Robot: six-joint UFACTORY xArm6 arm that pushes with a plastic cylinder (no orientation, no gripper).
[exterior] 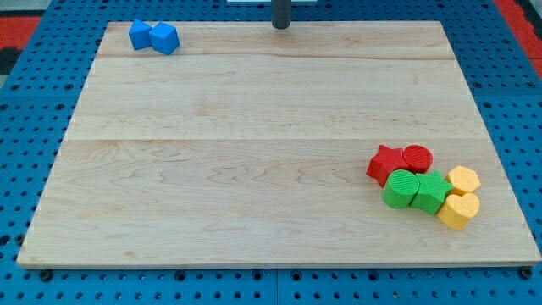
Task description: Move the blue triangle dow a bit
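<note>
Blue plastic marks the piece we must shift: the blue triangle point(140, 35) lies in the board's far corner at the view's top left, touching a blue cube point(164, 38) on its right side. Both sit close to the upper edge of the wooden board point(254, 152). Our tip point(280, 26) stands at the top edge near the middle, well apart from the blue pair and to their right; there are no fingers here to spread or pinch, only a bare rod end touching nothing.

To do the step well, we judge that our tip should travel left along the top edge and settle just above the triangle, then push straight toward the view's bottom for a short stroke. The narrow strip between triangle and board edge leaves little room, so the approach needs care. Contact should fall on the triangle's left part, away from the cube, or the cube may be dragged along.

At the view's lower right, well apart, lies a cluster: a red star point(385, 163), a red cylinder point(417, 158), two green blocks point(415, 190) and two yellow blocks point(461, 197), none in the path.
</note>
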